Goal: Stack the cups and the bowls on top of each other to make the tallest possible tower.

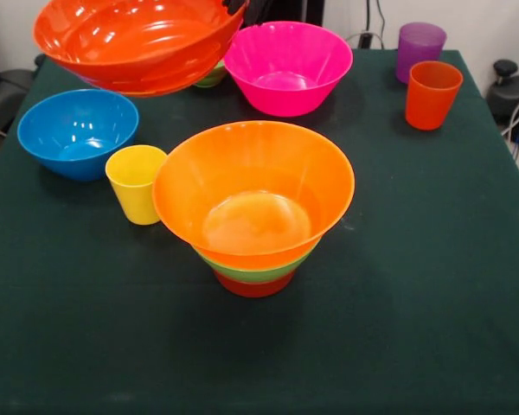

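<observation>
- At the 11 o'clock corner of the picture we see the shallow orange bowl (138, 43) raised above the table (415, 285), tilted a little, its shadow falling on the cloth beneath; a dark bit of the gripper (235, 7) shows at its rim near the top edge, and we cannot tell whether it is open or closed.
- Just under the raised bowl's 4 o'clock edge we glimpse a sliver of a small green bowl (213, 78), mostly hidden.
- At 3 o'clock from the raised bowl sits the large pink bowl (287, 67), upright on the cloth.
- At 7 o'clock from the raised bowl we find the blue bowl (78, 132), upright and empty.
- Just beside the blue bowl, at its 4 o'clock, stands the yellow cup (136, 183), mouth up; it appears to touch, or nearly touch, the rim of the stack next to it.
- At the picture's centre stands the tower (254, 203): a large yellow-orange bowl (254, 186) on top, a medium green bowl (255, 271) nested beneath it, and a small red-orange bowl (254, 286) at the base.
- At 1 o'clock from the tower, well apart, we see the orange cup (432, 94) upright.
- Just behind it, at its 12 o'clock, stands the purple cup (419, 47) near the table's far edge.
</observation>
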